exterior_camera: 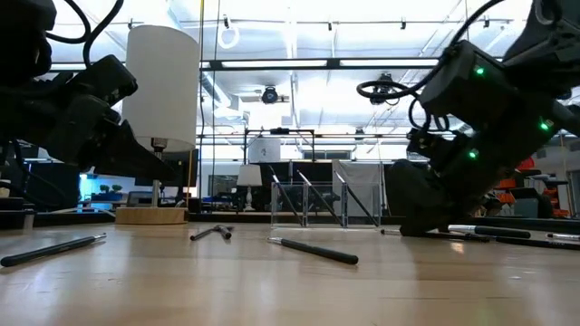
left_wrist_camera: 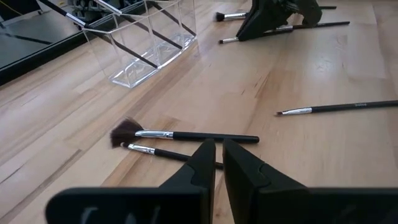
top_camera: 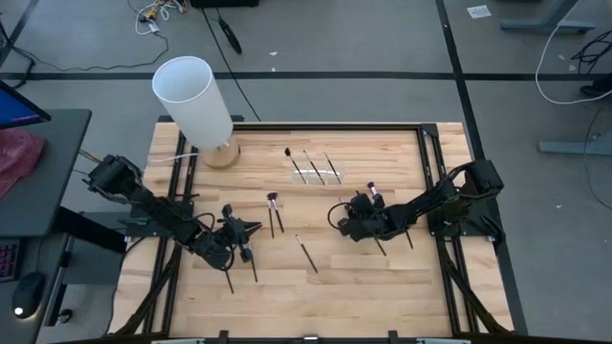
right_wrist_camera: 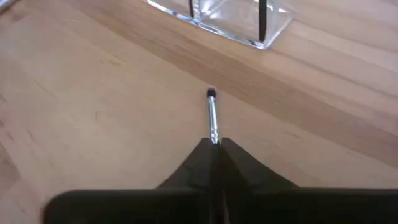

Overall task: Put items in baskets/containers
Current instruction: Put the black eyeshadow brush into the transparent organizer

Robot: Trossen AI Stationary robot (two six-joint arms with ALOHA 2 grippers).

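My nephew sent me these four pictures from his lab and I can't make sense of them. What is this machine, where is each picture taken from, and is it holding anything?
It is a robot with two dark arms at a wooden table. One picture looks straight down, one looks level across the tabletop, and two come from cameras on the wrists. Thin makeup brushes lie loose on the wood, such as a fan-tipped brush. A clear plastic holder already has a few brushes standing in it. A tall white cylinder stands at the back. The right hand is shut on a small brush, whose tip pokes out in front. The left hand is shut on nothing, near the loose brushes.
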